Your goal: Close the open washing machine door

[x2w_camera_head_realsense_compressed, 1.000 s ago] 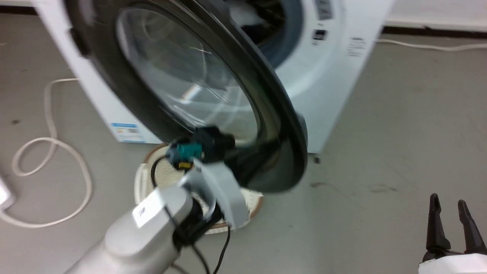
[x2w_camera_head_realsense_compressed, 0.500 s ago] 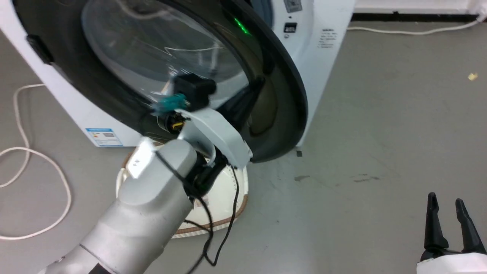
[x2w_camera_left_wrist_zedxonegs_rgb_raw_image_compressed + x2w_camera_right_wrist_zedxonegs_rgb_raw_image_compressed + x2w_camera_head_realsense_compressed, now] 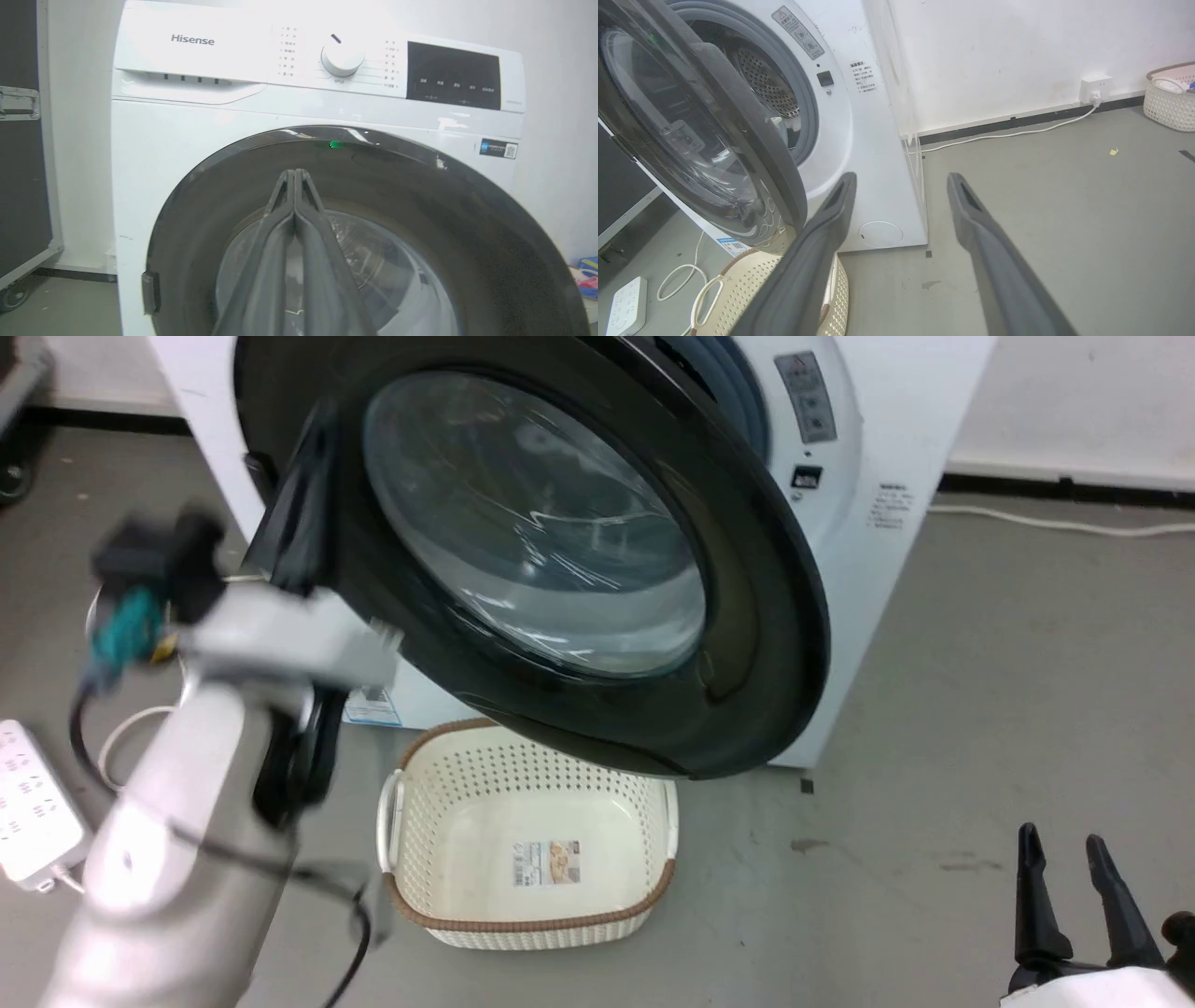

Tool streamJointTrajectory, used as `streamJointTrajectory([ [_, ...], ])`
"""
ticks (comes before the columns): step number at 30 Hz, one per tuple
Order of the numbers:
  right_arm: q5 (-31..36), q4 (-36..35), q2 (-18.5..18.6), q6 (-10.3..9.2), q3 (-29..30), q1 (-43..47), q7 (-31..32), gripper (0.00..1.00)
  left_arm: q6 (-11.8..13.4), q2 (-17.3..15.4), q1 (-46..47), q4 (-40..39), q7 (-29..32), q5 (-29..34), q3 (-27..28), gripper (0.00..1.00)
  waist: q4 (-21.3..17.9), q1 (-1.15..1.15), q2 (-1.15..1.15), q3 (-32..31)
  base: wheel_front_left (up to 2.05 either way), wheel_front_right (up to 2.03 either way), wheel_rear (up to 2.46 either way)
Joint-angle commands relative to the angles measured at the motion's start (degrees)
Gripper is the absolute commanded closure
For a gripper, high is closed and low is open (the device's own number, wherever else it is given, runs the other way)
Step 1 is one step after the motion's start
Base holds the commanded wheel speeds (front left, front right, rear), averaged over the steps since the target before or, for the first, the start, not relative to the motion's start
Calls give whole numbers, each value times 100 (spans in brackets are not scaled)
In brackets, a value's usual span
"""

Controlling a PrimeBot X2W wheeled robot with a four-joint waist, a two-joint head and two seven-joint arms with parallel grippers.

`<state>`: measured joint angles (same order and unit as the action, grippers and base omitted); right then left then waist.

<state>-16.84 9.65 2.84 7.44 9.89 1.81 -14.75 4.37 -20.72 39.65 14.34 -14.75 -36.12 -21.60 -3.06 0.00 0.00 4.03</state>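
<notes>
Left gripper (image 3: 295,173): the fingers are pressed together with nothing between them. In the left wrist view their tips lie over the upper black rim at centre frame. I cannot tell whether they touch it.
Left arm in the head view: the dark fingers (image 3: 301,513) lie along the door's rim at the upper left of the frame, on its outer face.
Right gripper (image 3: 902,177): the fingers are apart and empty. They sit at the lower right of the head view, well apart from the machine.
Washing machine door (image 3: 766,616): it is swung most of the way toward the front panel and fills the upper middle of the head view.
Gap: the right wrist view shows the door (image 3: 752,121) standing off the grey gasket at the upper left, with the steel drum visible behind it.
Washing machine (image 3: 187,140): it is upright against the wall, with its control panel along the top of the left wrist view.
Basket (image 3: 560,933): it stands on the floor under the door's lower edge and probably stays clear of its swing.
Progress: most of the swing looks done.
Left to do: judging from the gap, a last push on the outer face until the latch catches.
</notes>
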Motion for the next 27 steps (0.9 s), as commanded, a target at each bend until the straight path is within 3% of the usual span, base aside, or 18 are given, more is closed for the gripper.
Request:
streamJointTrajectory([
  [1, 23, 15, 4, 5, -15, 55, -25, 0, 91, -57, -278, -68, -23, 151, 47, 100, 94, 0, 0, -99, 0, 0, 0],
  [5, 40, 67, 4, 5, -141, 121, -25, 0, 485, -345, -1430, -416, -24, 540, 511, 100, 247, 0, 0, -257, 0, 0, 0],
  [8, 77, 93, 4, 5, -213, 153, -25, 0, 578, -396, -1967, -494, -24, 508, 645, 100, 286, 0, 0, -332, 0, 0, 0],
  [16, 90, 131, 4, 5, -302, 259, -25, 0, 465, -323, -3171, -468, 303, 95, 463, 99, 354, 0, 0, -441, 0, 0, 0],
  [17, 84, 132, 4, 5, -304, 274, -25, 0, 466, -314, -3256, -462, 338, 57, 451, 87, 366, 0, 0, -447, 0, 0, 0],
  [18, 82, 136, 4, 5, -309, 289, -25, 0, 474, -305, -3322, -466, 344, 31, 451, 53, 379, 0, 0, -450, 0, 0, 0],
  [19, 84, 144, 4, 5, -314, 303, -25, 0, 475, -294, -3376, -473, 349, -1, 452, 0, 393, 0, 0, -452, 0, 0, 0],
  [27, 326, 153, 4, 5, -236, 337, -25, 0, 578, -283, -3596, -647, 229, 20, 493, 0, 438, 0, 0, -492, 0, 0, 0],
])
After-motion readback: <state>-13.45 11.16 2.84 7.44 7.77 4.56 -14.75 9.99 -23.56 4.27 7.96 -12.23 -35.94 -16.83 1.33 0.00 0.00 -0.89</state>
